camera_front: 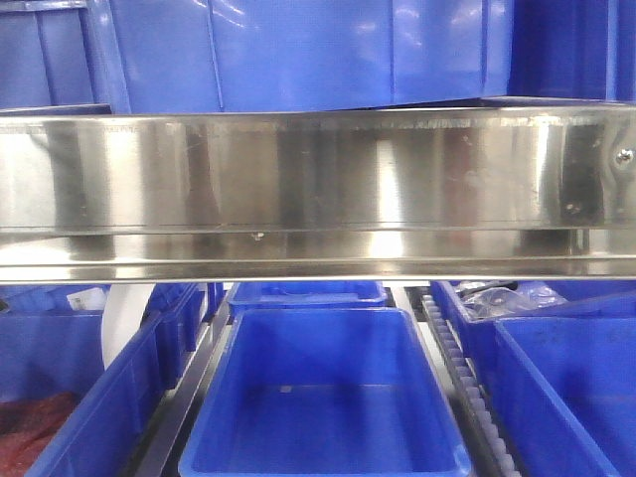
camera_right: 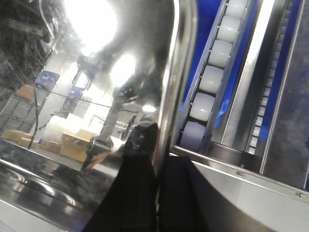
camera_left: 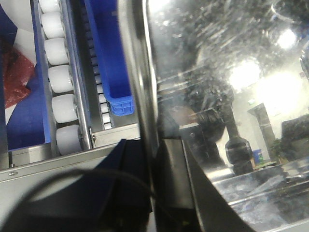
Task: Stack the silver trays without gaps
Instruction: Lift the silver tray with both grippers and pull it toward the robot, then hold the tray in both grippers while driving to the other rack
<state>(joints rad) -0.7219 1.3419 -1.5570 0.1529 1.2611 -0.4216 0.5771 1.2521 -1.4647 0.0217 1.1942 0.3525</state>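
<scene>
The left pincer (camera_left: 152, 147) is clenched on the rim of the silver tray (camera_left: 231, 72), seen just right of the white rollers (camera_left: 60, 77). The right pincer (camera_right: 159, 145) grasps its opposite rim, left of the rollers.

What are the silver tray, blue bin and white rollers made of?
The silver tray: probably polished metal; it mirrors lamps and the room. The blue bin: likely moulded plastic, smooth, faintly glossy. The white rollers: perhaps matte plastic, hard to tell.
</scene>
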